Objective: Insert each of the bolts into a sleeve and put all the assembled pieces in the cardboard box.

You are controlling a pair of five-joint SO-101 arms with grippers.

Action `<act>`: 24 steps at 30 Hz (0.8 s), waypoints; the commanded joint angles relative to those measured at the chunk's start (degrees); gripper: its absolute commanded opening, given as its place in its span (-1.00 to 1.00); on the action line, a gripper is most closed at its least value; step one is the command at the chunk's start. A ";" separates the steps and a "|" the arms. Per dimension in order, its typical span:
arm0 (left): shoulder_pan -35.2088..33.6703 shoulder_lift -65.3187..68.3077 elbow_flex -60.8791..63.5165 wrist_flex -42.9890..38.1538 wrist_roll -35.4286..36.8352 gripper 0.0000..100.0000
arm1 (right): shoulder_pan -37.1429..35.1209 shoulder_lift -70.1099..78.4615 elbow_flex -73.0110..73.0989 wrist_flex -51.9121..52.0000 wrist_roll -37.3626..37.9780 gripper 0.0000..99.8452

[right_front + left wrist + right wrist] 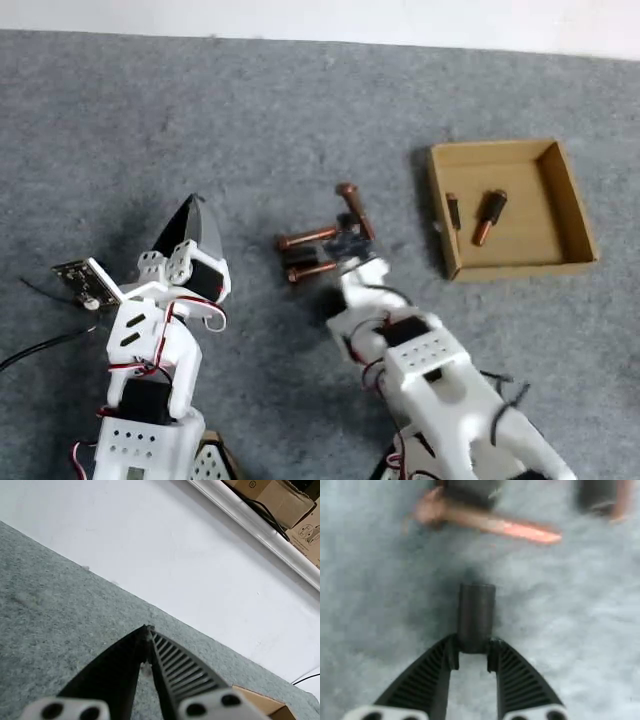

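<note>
The right gripper [472, 649] clamps one end of a black sleeve [476, 612] close to the grey mat [150, 120], near the loose copper bolts [308, 238]. The left gripper [149, 631] has its fingers pressed together on nothing, well apart from the bolts. The cardboard box [520, 268] contains two assembled bolt-and-sleeve pieces.

High cam: fixed, looks down on whole table [100, 120]. L wrist: raised, faces wall [175, 545], shares box [262, 704] w/ high. R wrist: close over bolts [485, 525], shared w/ high too.
</note>
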 commanded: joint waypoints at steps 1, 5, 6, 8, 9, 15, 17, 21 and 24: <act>-0.13 -1.10 1.27 0.09 -0.26 -0.99 | 3.74 -10.95 2.51 0.31 0.09 -0.99; -0.13 -1.10 1.27 0.09 -0.26 -0.99 | 5.41 -23.16 7.60 0.22 0.09 -0.99; -0.13 -1.10 1.27 0.09 -0.26 -0.99 | 5.76 -26.33 8.92 0.22 0.09 -0.99; -0.13 -1.10 1.27 0.09 -0.26 -0.99 | 6.46 -32.40 11.65 0.22 0.26 -0.99; -0.13 -1.10 1.27 0.09 -0.26 -0.99 | 6.73 -35.47 12.97 0.31 0.35 -0.99; -0.13 -1.01 1.27 0.09 -0.26 -0.99 | 7.25 -50.95 19.74 0.31 0.44 -0.99; -0.04 -0.92 1.27 0.09 -0.26 -0.99 | 7.25 -54.81 21.49 0.31 0.44 -0.99; -0.04 -0.92 1.27 0.09 -0.26 -0.99 | 7.25 -61.49 24.57 0.31 0.44 -0.99; -0.04 -0.92 1.27 0.09 -0.26 -0.99 | 8.84 -65.36 26.07 0.31 0.44 -0.99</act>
